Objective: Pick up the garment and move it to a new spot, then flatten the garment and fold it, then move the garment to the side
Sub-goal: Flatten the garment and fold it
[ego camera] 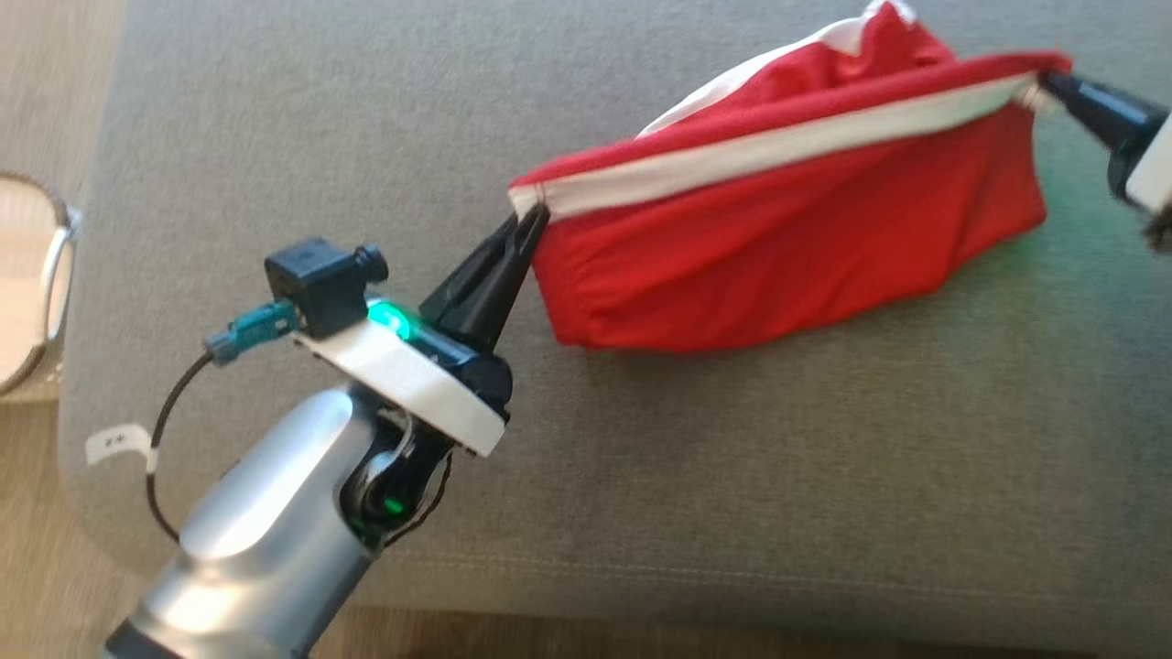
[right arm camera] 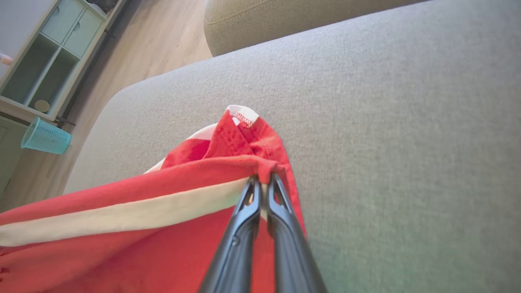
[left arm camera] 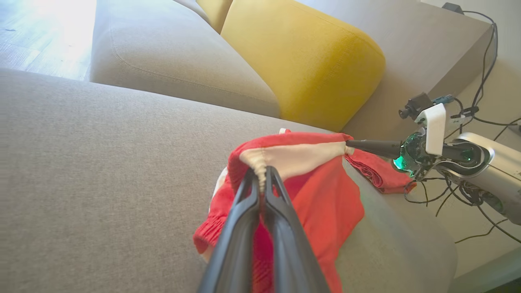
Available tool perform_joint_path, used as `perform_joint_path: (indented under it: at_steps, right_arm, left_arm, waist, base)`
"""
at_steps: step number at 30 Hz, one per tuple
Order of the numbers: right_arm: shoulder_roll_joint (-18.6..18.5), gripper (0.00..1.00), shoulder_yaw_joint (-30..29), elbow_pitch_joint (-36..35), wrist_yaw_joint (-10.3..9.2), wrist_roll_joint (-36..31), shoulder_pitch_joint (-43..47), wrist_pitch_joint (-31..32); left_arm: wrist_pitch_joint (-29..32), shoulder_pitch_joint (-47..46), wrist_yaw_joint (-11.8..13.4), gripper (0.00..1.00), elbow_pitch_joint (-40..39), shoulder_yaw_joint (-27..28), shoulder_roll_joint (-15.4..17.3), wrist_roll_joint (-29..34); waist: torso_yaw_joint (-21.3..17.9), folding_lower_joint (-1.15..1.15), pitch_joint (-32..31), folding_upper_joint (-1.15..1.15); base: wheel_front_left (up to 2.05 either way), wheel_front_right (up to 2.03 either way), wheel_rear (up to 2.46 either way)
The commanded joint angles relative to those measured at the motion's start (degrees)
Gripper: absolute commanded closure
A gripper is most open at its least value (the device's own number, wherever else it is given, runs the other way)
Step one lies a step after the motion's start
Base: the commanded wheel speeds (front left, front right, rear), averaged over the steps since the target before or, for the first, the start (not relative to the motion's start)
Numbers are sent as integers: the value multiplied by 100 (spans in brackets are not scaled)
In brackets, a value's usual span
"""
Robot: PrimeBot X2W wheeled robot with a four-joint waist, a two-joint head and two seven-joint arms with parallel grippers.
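Observation:
The garment (ego camera: 787, 247) is red cloth with a white band, stretched between my two grippers above the grey sofa seat (ego camera: 732, 476). My left gripper (ego camera: 531, 220) is shut on the band's left end, and its wrist view shows the white band (left arm camera: 293, 156) pinched at its fingertips (left arm camera: 260, 175). At the upper right, my right gripper (ego camera: 1048, 81) is shut on the band's other end; in the right wrist view its tips (right arm camera: 261, 183) clamp the red hem and white band of the garment (right arm camera: 122, 228). The cloth's lower part hangs down to the seat.
A yellow cushion (left arm camera: 301, 61) leans against the sofa back, beside another grey seat cushion (left arm camera: 171, 53). Wooden floor (right arm camera: 134, 53), a shelf unit (right arm camera: 44, 57) and a teal basket (right arm camera: 44, 136) lie beyond the sofa. A round pale object (ego camera: 27, 275) sits left of the sofa.

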Motion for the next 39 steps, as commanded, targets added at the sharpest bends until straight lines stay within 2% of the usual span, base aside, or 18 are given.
perform_joint_path:
  at_steps: [1,11,12,13,14,16,17,21,25,31,36,39]
  right_arm:
    - [-24,100,12,-25,-2,-96,-200,74]
    - [292,100,240,622,-2,-528,-1274,290]
    - [314,70,264,639,-2,-541,-1343,263]
    - [333,4,278,653,-2,-548,-1399,213]
    - [353,0,285,653,-2,-561,-1443,117]
    - [390,0,308,636,-2,-525,-1462,-28]
    - [389,0,315,617,-2,-475,-1440,-78]
    - [233,0,347,465,-2,-285,-1180,-320]
    - [28,0,341,300,-2,-65,-736,-555]
    - [-187,0,326,141,-2,159,-84,-979]
    - [-103,0,268,342,-2,193,87,-1422]
    - [10,0,254,760,-2,73,3,-1635]
  left_arm:
    - [-28,-197,2,100,-87,222,54,-3]
    - [-28,-583,2,100,411,237,-247,-71]
    - [-28,-595,1,100,453,267,-271,-54]
    - [-28,-599,1,100,496,297,-299,-36]
    - [-28,-596,1,91,541,317,-328,-30]
    - [-28,-570,1,52,635,355,-374,-8]
    - [-28,-542,1,2,680,371,-397,-4]
    - [-28,-388,1,0,725,504,-457,104]
    - [-28,-109,6,0,643,944,-518,567]
    - [-28,630,432,0,39,1683,-874,1845]
    - [-28,1267,754,0,-657,2131,-1237,2697]
    - [-28,1580,792,0,-948,2175,-1365,2972]
  waist:
    - [182,0,203,0]
    - [416,0,585,0]
    - [429,0,598,0]
    - [438,0,606,0]
    - [444,0,606,0]
    - [446,0,582,0]
    - [441,0,559,0]
    - [385,0,436,0]
    - [288,0,308,0]
    - [277,0,145,0]
    - [494,0,89,0]
    - [703,0,82,0]
  base:
    - [0,0,0]
    - [0,0,0]
    - [0,0,0]
    - [0,0,0]
    - [0,0,0]
    - [0,0,0]
    - [0,0,0]
    - [0,0,0]
    - [0,0,0]
    - [0,0,0]
    - [0,0,0]
    - [0,0,0]
